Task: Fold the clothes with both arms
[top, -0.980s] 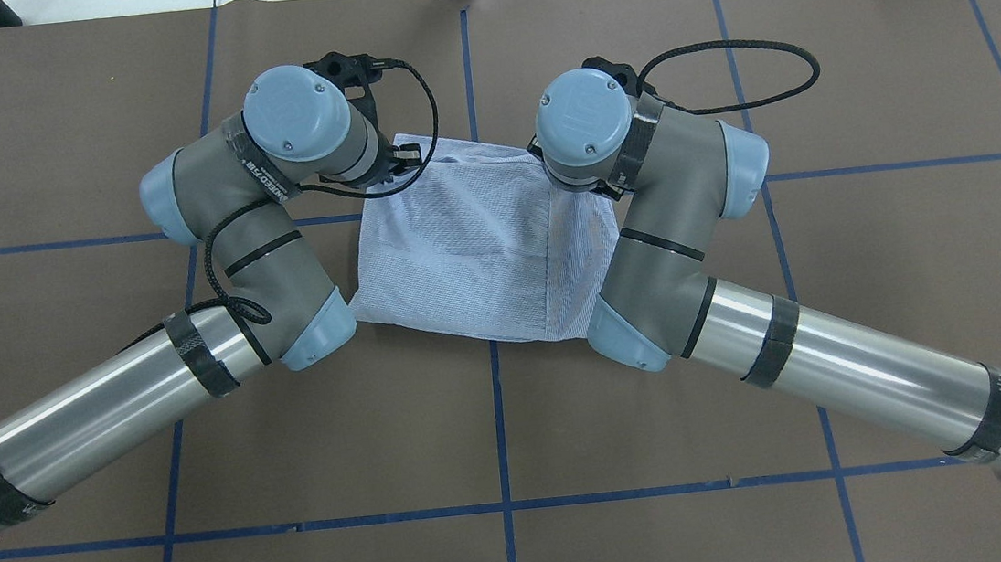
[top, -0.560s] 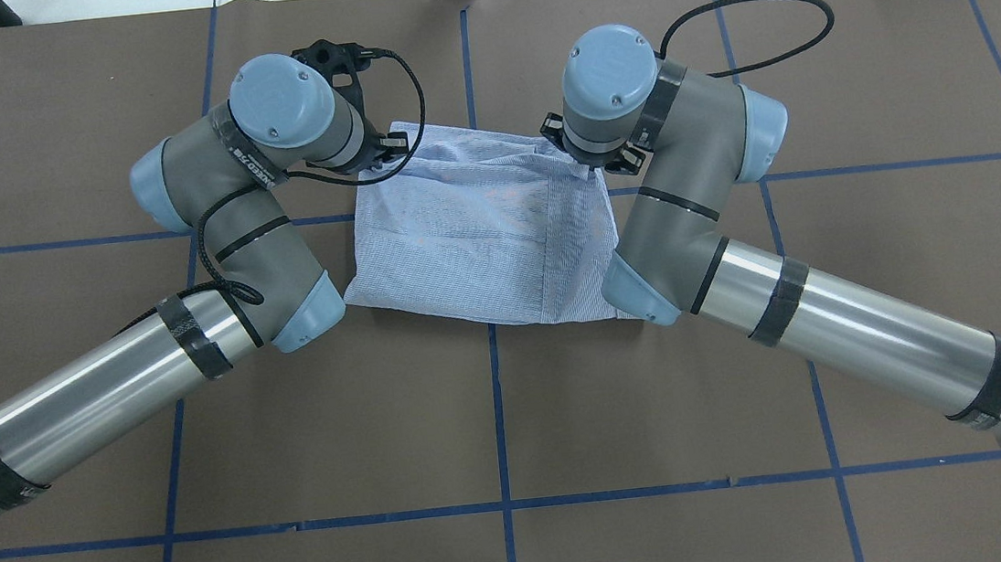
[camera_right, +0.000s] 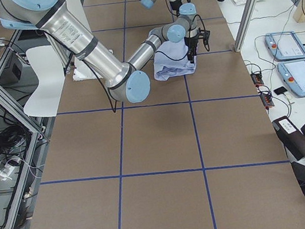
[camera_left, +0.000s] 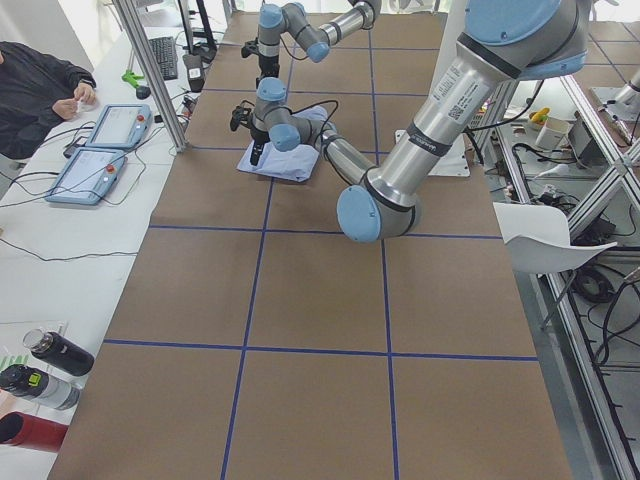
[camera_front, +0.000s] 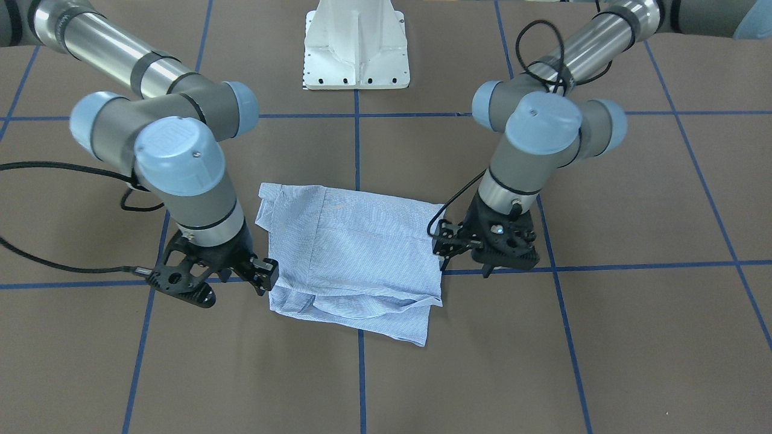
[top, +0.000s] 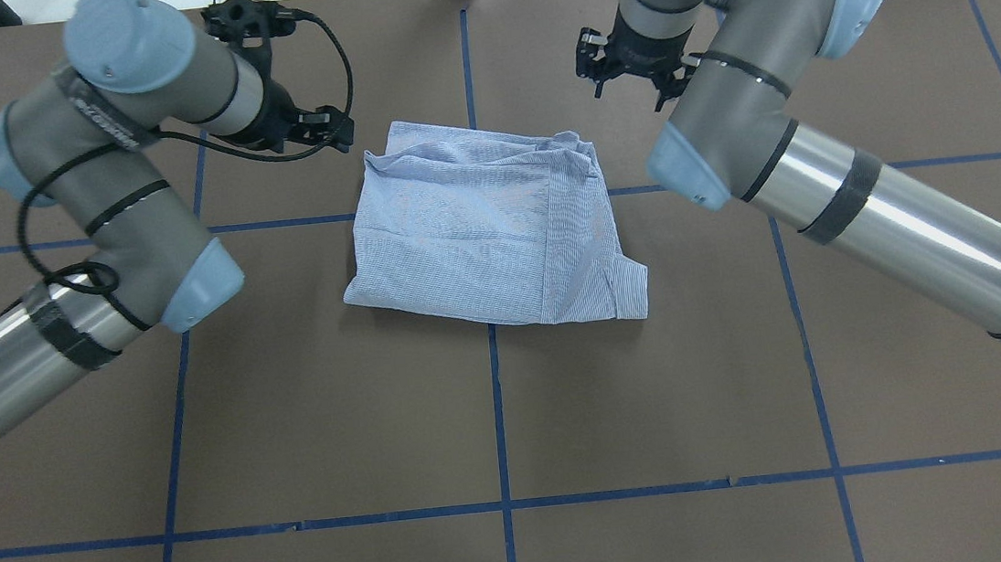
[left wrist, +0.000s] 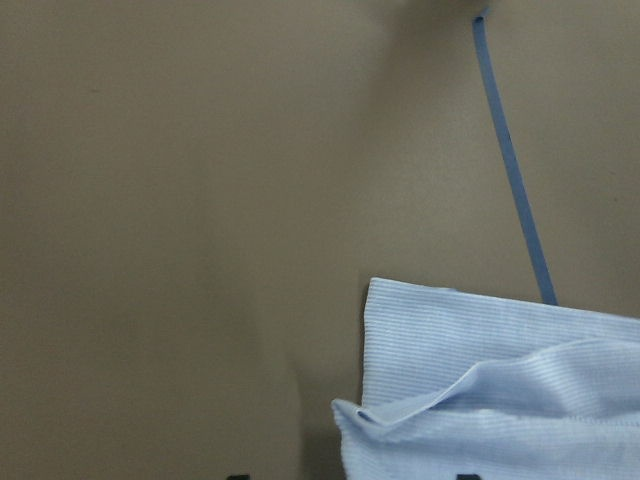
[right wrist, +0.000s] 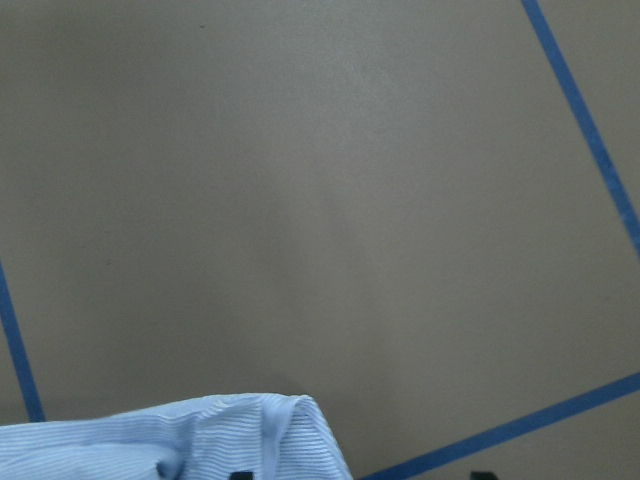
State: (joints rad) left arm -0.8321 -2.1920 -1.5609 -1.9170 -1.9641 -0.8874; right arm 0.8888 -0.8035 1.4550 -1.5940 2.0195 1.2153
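Note:
The clothes are one light-blue striped shirt (top: 486, 227), folded into a rough rectangle mid-table, also seen as shirt (camera_front: 350, 253), shirt (camera_left: 285, 160) and shirt (camera_right: 173, 64). My left gripper (top: 330, 128) hangs open just off the shirt's far left corner, apart from the cloth. My right gripper (top: 628, 96) hangs open beyond the far right corner, raised above the table. In the front view the left gripper (camera_front: 464, 268) and right gripper (camera_front: 259, 277) flank the shirt. Each wrist view shows a shirt corner, shirt (left wrist: 500, 400) and shirt (right wrist: 200, 440), with widely spaced fingertips holding nothing.
Brown table cover with blue tape lines (top: 498, 410). The white base plate (camera_front: 356, 54) is at the robot's side. Past the far edge lie teach pendants (camera_left: 100, 150), bottles (camera_left: 50, 360) and a person's sleeve (camera_left: 40, 80). A white chair (camera_right: 42, 79) stands off the table.
Both grippers have left the shirt's far corners and swung up and outward, the left to the left, the right to the right. The shirt has settled flat, its near right corner uncovered.

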